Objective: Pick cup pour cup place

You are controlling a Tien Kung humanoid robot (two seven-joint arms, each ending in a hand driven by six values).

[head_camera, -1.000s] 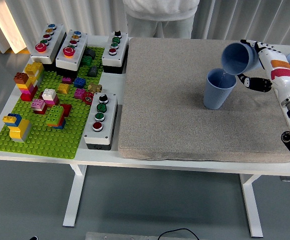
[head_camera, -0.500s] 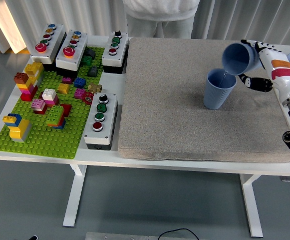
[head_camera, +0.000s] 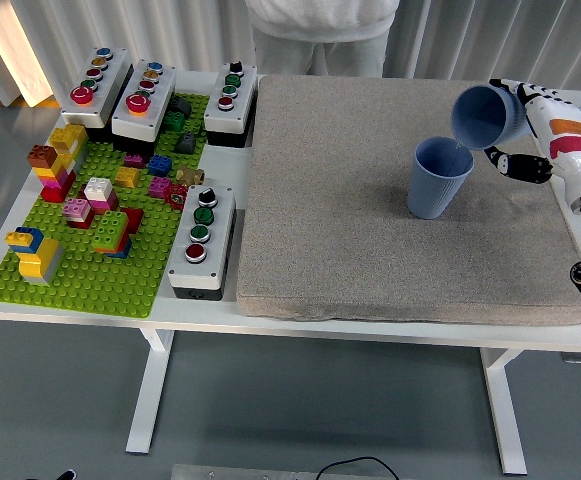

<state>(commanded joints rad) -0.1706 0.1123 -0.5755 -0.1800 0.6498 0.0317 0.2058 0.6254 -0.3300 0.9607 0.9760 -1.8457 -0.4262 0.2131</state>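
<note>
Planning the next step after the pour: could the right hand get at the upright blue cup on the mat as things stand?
Probably not yet. The right hand is shut on the tilted cup, so it is full. The upright cup stands just below on the grey mat, with nothing around it.

One camera only, set high on the robot's side, looking forward and down across the white table (head_camera: 120,308); its near edge runs along the bottom, a person (head_camera: 320,30) stands beyond.
</note>
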